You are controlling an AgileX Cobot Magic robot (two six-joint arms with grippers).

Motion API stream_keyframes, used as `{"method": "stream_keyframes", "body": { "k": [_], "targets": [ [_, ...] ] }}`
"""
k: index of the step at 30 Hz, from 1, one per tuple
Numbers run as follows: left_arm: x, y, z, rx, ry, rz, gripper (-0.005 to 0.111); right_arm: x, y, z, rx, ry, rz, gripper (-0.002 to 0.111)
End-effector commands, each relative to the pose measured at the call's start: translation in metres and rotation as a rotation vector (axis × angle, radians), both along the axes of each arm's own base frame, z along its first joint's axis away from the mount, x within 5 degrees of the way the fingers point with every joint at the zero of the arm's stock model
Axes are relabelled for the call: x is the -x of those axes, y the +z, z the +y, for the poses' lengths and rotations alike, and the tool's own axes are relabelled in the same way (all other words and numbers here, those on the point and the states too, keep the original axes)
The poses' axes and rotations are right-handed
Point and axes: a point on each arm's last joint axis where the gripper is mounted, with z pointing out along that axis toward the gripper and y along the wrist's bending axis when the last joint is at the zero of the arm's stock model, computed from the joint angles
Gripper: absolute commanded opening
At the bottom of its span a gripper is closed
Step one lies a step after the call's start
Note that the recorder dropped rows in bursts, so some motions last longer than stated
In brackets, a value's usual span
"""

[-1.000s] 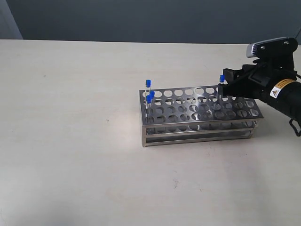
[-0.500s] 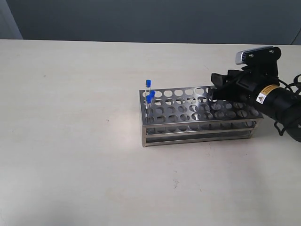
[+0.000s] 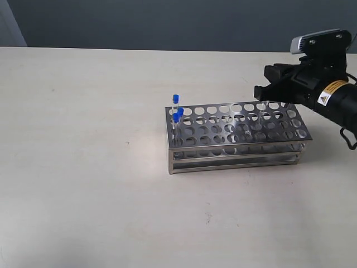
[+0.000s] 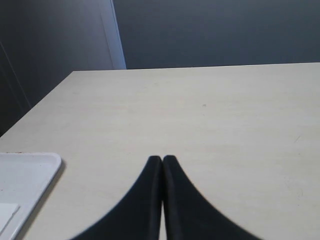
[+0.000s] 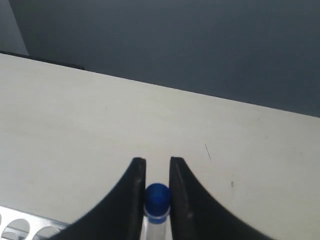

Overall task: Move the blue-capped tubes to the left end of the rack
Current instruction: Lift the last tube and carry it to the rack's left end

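Three blue-capped tubes point(image 3: 179, 112) overlapping at rack point(image 3: 234, 154) end, fourth tube point(image 5: 158, 196) gripped by right gripper point(image 5: 158, 161), left gripper point(image 4: 162, 159) clenched empty

Right gripper point(image 5: 157, 162), fingers point(image 5: 135, 200): black, smooth, faint sheen, looks like plastic.
Between those fingers, blue-capped tube point(image 5: 158, 196): cap is glossy blue plastic with a soft highlight. The wall below the cap is clear; cannot tell glass from plastic.
Rack point(image 3: 237, 134), under that gripper: polished metal, mirror-bright, perforated plates.
Table point(image 5: 75, 110), ahead of the fingertips: pale, matt, smooth, a few small dark specks.
Left gripper point(image 4: 162, 159), fingers point(image 4: 145, 200): black, matt.
Tray point(image 4: 25, 172), off to one side of the left gripper: white, smooth, slightly glossy, plastic-like.
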Motion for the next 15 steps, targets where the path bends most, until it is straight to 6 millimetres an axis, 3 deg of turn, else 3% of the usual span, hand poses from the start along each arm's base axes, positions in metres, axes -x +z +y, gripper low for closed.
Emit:
{"method": "stream_keyframes", "body": {
  "k": [1, 9, 15],
  "targets": [
    [0.0, 0.0, 0.0, -0.002, -0.006, -0.011, 0.0, 0.005, 0.019, -0.002, 0.007, -0.006, -0.029, 0.0],
    [0.0, 0.0, 0.0, -0.002, -0.006, -0.011, 0.0, 0.02, 0.051, 0.003, -0.077, 0.066, -0.088, 0.0],
    [0.0, 0.0, 0.0, -0.002, -0.006, -0.011, 0.0, 0.037, 0.059, 0.027, -0.131, 0.333, -0.076, 0.0]
  ]
}}
